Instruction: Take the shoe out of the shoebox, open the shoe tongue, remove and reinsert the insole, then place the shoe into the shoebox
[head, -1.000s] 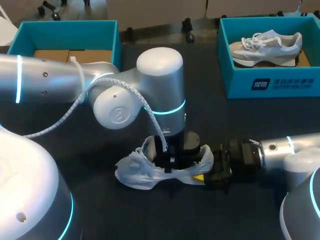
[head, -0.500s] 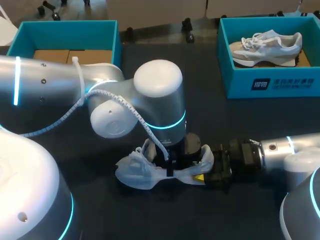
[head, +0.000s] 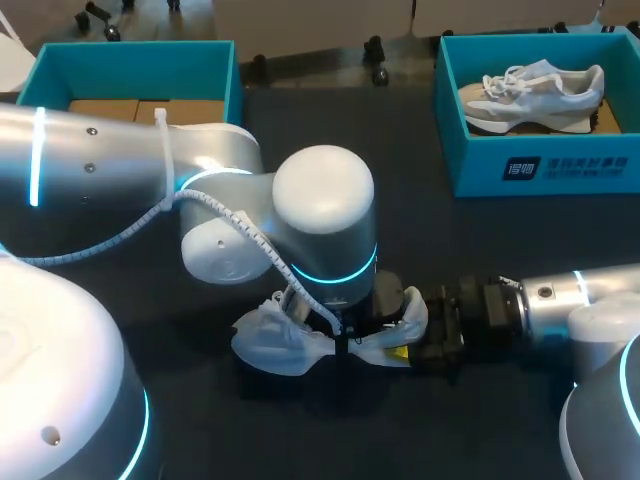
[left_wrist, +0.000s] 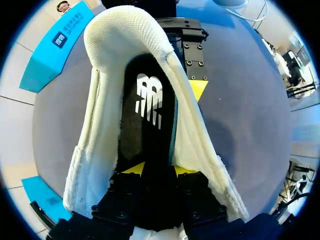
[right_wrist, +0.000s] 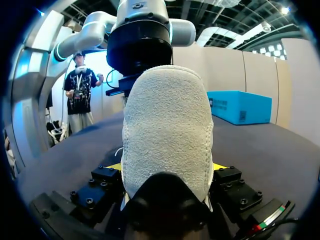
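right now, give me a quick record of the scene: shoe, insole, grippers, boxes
shoe: on the table, near its middle, out of the boxes
insole: black, inside the shoe
left gripper: in the shoe's opening, shut on the insole
right gripper: shut on the shoe's heel
left box: no shoe in it
right box: holds a second shoe

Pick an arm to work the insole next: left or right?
Left. The left end effector sits inside the shoe with the black insole between its fingers. The right end effector clamps the heel, so it is probably best used as the brace.
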